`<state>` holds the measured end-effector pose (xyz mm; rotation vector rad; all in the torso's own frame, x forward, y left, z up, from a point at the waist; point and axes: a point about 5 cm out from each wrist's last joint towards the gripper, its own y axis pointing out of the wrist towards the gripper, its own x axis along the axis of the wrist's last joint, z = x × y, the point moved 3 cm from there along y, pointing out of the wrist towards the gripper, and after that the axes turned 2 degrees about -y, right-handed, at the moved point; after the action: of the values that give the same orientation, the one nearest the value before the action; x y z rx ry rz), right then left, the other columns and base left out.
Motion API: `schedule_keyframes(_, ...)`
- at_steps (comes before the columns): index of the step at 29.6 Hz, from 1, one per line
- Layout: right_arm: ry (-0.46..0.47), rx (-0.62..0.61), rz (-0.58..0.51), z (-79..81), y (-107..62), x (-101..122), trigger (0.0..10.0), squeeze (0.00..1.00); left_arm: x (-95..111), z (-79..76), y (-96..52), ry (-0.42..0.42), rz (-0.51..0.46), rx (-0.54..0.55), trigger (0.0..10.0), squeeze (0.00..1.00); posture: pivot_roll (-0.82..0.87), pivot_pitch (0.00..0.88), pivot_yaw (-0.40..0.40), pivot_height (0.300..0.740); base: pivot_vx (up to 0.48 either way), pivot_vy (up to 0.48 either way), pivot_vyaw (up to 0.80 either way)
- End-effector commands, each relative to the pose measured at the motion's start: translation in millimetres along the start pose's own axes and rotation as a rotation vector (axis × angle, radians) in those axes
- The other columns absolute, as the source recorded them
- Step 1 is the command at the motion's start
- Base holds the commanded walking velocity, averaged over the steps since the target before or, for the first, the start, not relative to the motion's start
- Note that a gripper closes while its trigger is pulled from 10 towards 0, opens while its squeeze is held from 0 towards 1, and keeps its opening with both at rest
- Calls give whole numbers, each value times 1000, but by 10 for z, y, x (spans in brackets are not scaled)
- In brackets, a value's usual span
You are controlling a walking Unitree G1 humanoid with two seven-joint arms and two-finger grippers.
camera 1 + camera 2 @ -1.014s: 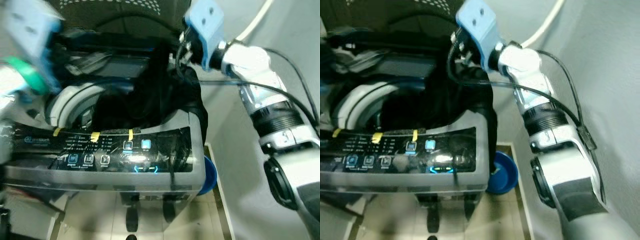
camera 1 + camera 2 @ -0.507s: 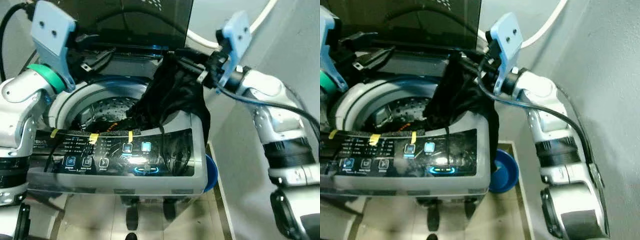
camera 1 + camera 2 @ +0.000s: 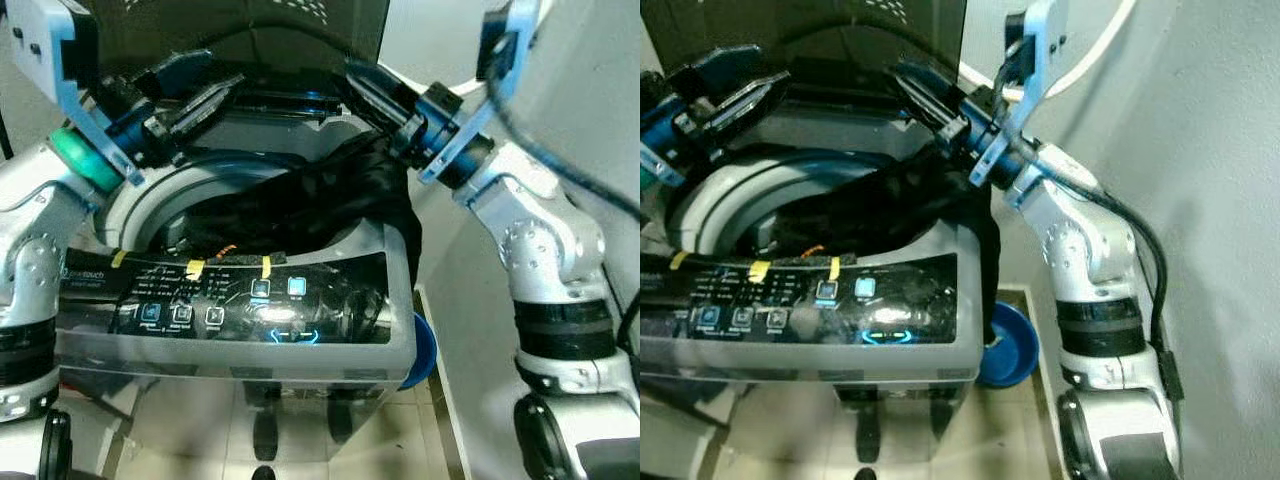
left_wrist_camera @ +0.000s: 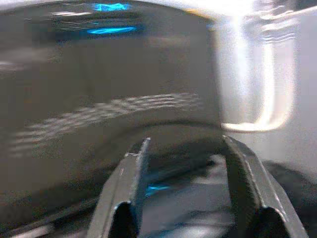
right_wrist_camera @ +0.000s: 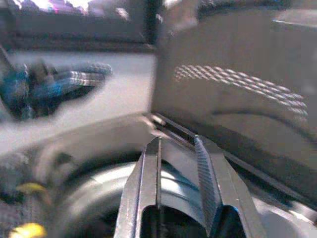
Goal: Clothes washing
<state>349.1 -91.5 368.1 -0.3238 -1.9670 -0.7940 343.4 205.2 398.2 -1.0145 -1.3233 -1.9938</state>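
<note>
A black garment (image 3: 320,195) lies across the open drum of the top-loading washer (image 3: 250,300) and hangs over its right rim and side. My right gripper (image 3: 352,72) hovers above the back right of the opening, apart from the cloth. In the right wrist view this gripper (image 5: 176,144) is open by a narrow gap with nothing in it. My left gripper (image 3: 222,75) hangs over the back left of the drum. In the left wrist view that gripper (image 4: 185,141) is open wide and empty, facing the raised lid (image 4: 99,99).
The dark lid (image 3: 260,30) stands upright behind both grippers. A grey wall (image 3: 1200,150) runs close along the washer's right side, and a white hose (image 3: 1090,55) crosses it. A blue basin (image 3: 422,350) sits on the tiled floor by the washer's right front corner.
Half a second ago my right gripper held the black garment up over the right rim. It has let go; the cloth now lies lower across the drum, and both grippers point inward over the opening.
</note>
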Motion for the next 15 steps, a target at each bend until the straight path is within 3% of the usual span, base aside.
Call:
schedule_keyframes(1, -108, -59, 80, -152, -152, -120, 10000, 0, 92, 447, -46, 127, -19, 290, 10000, 0, 73, 145, 22, 740, 0, 0, 0)
schedule_keyframes(2, -165, -77, 122, -220, -227, -172, 10000, 0, 125, 603, -76, 150, -22, 388, 10000, 0, 73, 145, 22, 740, 0, 0, 0)
schedule_keyframes(5, -195, -83, 173, -275, -329, -254, 10000, 0, 172, 734, -130, 167, -30, 459, 10000, 0, 75, 148, 22, 740, 0, 0, 0)
schedule_keyframes(7, -230, -83, 281, -344, -519, -449, 10000, 0, 259, 905, -228, 213, -42, 541, 10000, 0, 78, 153, 22, 740, 0, 0, 0)
schedule_keyframes(13, -264, -227, 472, -561, -818, -813, 10000, 0, 205, 945, -306, 254, 10, 533, 10000, 0, 84, 164, 23, 740, 0, 0, 0)
schedule_keyframes(14, -250, -246, 488, -589, -861, -852, 10000, 1000, 167, 936, -301, 259, 16, 533, 10000, 0, 87, 166, 23, 740, 0, 0, 0)
schedule_keyframes(15, -216, -241, 488, -587, -897, -866, 10000, 1000, 136, 929, -300, 267, 21, 534, 10000, 0, 88, 171, 25, 740, 0, 0, 0)
